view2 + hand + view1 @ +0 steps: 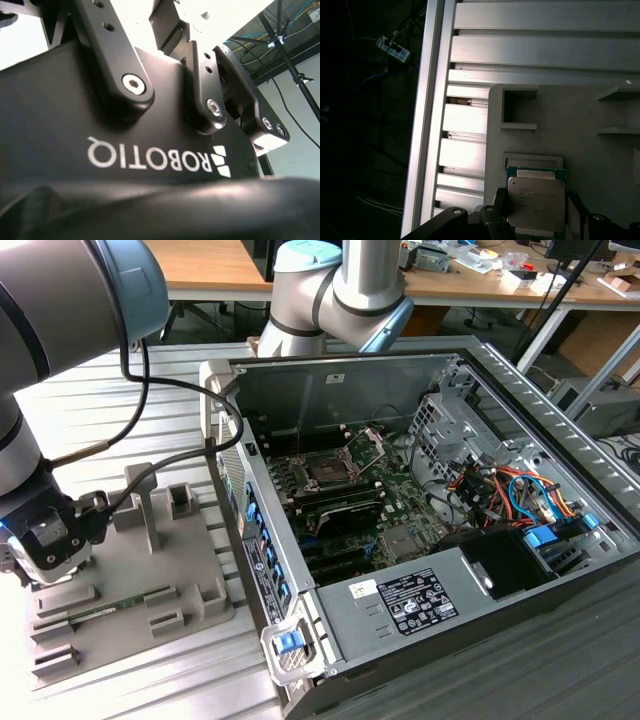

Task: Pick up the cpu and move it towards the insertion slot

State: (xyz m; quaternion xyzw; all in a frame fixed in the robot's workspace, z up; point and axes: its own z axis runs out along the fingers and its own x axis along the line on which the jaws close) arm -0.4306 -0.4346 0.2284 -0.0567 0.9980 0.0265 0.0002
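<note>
Ribbed aluminium forms the counter (170, 685). Nearest, toward the counter's edge on the exterior view's left, lies a grey tray (190, 575) with a thin green memory stick (100, 612) on edge in its holders. The hand (48, 558) hangs low over the tray's outer end, and a black cable (140, 390) loops up from it.

In the first wrist view the cpu (536, 200) lies flat with its silvery top up. It is held, green-rimmed, between the fingers over the tray, close to the tray's edge and near a square pocket (520, 107). The hand is right over the cpu. It is clenched on it.

Farther along the counter, just beside the tray, an open case (290, 640) lies on its side. On the green board inside is the slot (328, 472), dark and square, well apart from the cpu, with its metal bracket (372, 443) tilted up. Orange and blue wires (500, 490) crowd the case's far corner. Beyond the case rise the arm (335, 290) and wooden desks (220, 265).
</note>
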